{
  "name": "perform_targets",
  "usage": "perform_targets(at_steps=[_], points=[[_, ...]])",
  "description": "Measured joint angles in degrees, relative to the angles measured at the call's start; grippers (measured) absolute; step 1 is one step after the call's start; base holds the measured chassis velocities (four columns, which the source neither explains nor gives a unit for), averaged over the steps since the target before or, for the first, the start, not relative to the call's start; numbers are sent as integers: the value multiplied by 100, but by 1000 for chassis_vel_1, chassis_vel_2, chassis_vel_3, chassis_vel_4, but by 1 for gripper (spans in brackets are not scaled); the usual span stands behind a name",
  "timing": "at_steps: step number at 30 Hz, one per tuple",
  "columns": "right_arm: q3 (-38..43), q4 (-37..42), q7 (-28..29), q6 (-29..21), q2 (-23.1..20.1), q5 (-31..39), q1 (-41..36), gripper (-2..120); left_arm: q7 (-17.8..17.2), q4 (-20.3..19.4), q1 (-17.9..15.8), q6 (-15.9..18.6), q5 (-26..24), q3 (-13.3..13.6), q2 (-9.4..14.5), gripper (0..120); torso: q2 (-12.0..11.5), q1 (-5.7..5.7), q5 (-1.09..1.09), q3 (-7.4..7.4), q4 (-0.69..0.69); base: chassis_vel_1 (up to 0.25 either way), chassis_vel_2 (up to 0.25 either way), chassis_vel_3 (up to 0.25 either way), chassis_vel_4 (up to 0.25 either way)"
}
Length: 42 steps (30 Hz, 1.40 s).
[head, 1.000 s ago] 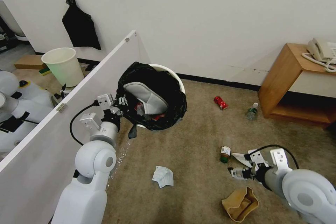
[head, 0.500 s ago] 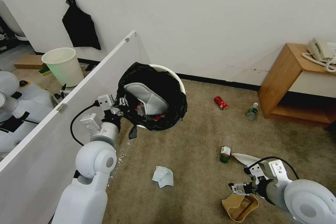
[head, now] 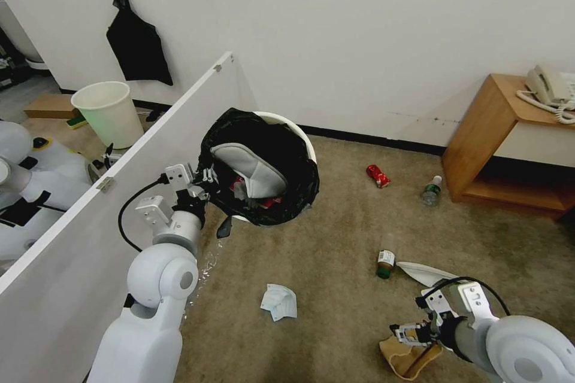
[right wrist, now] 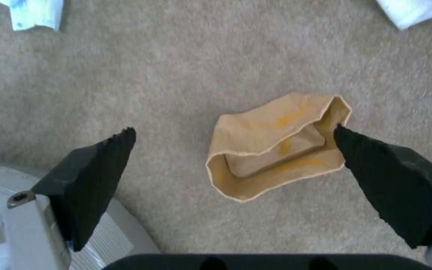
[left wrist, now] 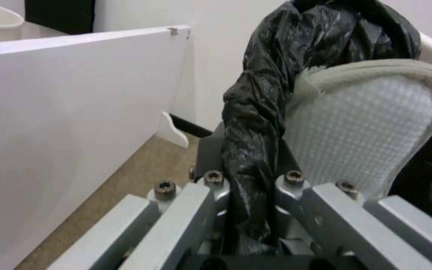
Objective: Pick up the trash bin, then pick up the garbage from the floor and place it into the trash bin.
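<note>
The trash bin [head: 301,133], white with a black liner [left wrist: 261,112], hangs tilted above the carpet. My left gripper [head: 205,183] is shut on its lined rim. A white slipper [left wrist: 371,127] and red packets lie inside it. My right gripper [right wrist: 233,137] is open, low over a brown paper bag [right wrist: 276,146], with one finger [right wrist: 93,172] on each side of it and no contact. In the head view that gripper [head: 412,334] sits at the bag [head: 402,360]. More garbage lies on the floor: a tissue [head: 279,301], a small bottle [head: 385,263], a white slipper [head: 426,273], a red can [head: 378,176] and a clear bottle [head: 430,190].
A white partition panel [head: 114,197] runs along my left arm. Behind it stands an unlined cream bin [head: 109,112]. A wooden side table [head: 491,125] with a telephone [head: 551,88] stands at the right wall. Open carpet lies between the bin and the bag.
My right gripper has drawn back from beside the small bottle and slipper and come down over the brown paper bag. The left arm and the bin have barely moved.
</note>
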Motion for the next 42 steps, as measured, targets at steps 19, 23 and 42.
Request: perform_targets(at_steps=[19, 23, 42], points=[[-235, -872, -564, 101, 401, -309, 351, 100, -2, -25, 55, -20, 11, -27, 37, 5, 0, 0, 0, 0, 0, 0, 0, 0, 0], [-380, -1148, -679, 149, 490, -385, 564, 100, -2, -12, 57, -21, 13, -39, 39, 5, 0, 0, 0, 0, 0, 0, 0, 0, 0], [-1093, -1966, -824, 43, 997, -508, 1217, 100, -1, 27, 71, -38, 10, -117, 79, 5, 0, 0, 0, 0, 0, 0, 0, 0, 0]])
